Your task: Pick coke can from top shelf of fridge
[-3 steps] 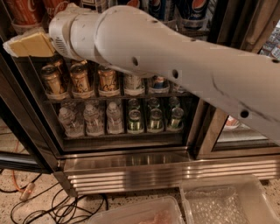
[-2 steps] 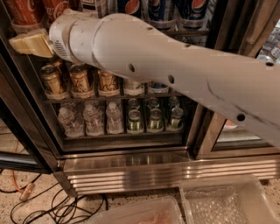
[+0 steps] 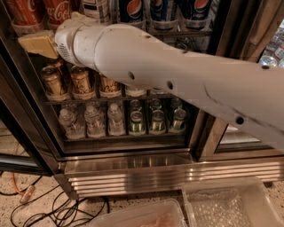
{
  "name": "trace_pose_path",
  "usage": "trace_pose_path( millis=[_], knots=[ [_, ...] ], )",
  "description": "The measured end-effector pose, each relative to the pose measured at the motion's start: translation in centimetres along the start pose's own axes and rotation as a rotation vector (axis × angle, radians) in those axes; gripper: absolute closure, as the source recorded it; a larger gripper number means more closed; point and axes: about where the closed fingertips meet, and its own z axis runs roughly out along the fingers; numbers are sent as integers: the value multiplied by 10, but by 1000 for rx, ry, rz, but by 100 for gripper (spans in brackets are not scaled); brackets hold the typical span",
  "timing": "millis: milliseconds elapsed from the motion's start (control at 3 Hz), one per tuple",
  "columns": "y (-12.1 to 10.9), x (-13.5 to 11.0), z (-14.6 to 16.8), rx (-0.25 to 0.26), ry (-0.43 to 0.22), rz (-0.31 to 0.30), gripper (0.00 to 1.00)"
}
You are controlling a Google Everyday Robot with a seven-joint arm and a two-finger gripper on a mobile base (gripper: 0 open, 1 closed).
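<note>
Far left, top row: coke can (image 3: 24, 12) stands upright in a clear tray on the top shelf (image 3: 188, 32) of the fridge (image 3: 155, 177), with a second coke can (image 3: 57, 9) just beside it on the right. Both have a vertical long axis, their tops are cut off by the upper edge of the view, and the white script faces out to the door opening.

The end effector (image 3: 37, 43) sits just below those two cans, in front of the rack and pointing left. I cannot tell if it is apart or together. It holds nothing that I can see.

The white arm (image 3: 177, 75) runs from it down to the right across the doorway, hiding part of the middle rack. Right of the cokes are pepsi cans (image 3: 133, 9). Below are gold cans (image 3: 82, 82), then water bottles (image 3: 91, 119) and green cans (image 3: 155, 117).

The step I judge in hand is the approach, with no grasp yet. To do it well I'd:
- lift the end effector to mid-can height
- turn it to face into the shelf
- go in level, straddling one can across its width
- keep clear of the front rail and the neighbouring can
- close on the middle of the body
- lift slightly out of the tray before backing out, or the tray lip may catch it
</note>
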Motion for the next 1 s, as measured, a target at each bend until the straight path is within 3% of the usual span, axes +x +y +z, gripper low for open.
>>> trace_pose_path(
  millis=[333, 667, 1000],
  knots=[
    [-10, 4, 3, 35, -7, 3, 17],
    [-11, 1, 13, 40, -19, 3, 35],
    [-14, -2, 23, 45, -28, -5, 33]
  ],
)
